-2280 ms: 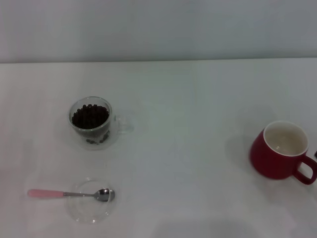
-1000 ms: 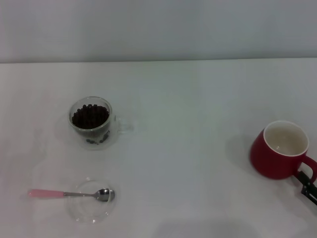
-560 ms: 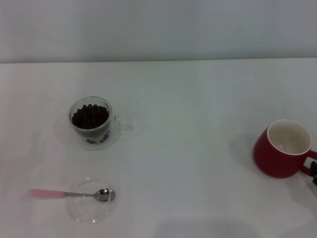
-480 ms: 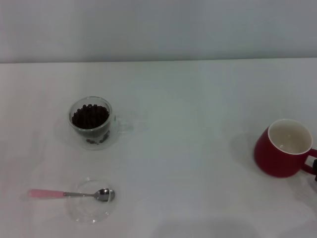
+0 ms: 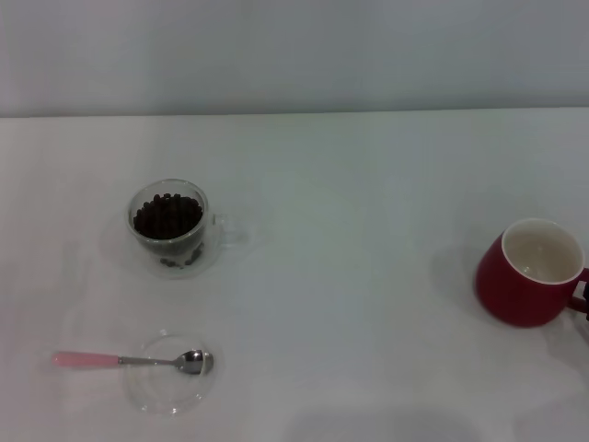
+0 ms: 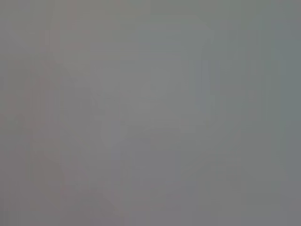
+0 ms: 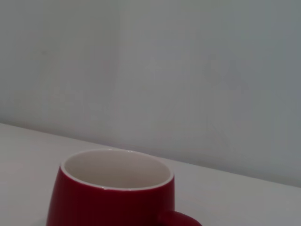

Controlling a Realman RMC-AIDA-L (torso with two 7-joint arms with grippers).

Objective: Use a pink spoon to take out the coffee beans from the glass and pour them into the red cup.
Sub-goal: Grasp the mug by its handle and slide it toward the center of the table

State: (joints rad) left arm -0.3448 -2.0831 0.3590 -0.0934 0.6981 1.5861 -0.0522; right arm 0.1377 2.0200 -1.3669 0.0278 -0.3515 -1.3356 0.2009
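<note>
- Head view: nothing scooped yet. One glass (image 5: pixel 169 226) holds all the beans (image 5: pixel 167 215). One spoon (image 5: pixel 129 360) lies nearer the camera than the glass, its bowl on one saucer (image 5: pixel 167 391). One red cup (image 5: pixel 532 284) stands empty, far right of the glass. Only a dark sliver of the right hand (image 5: pixel 583 296) shows at its handle; grip state cannot be told.
- Left wrist view: blank grey; left hand unseen.
- Right wrist view: one cup (image 7: pixel 113 194), white inside, no beans.
</note>
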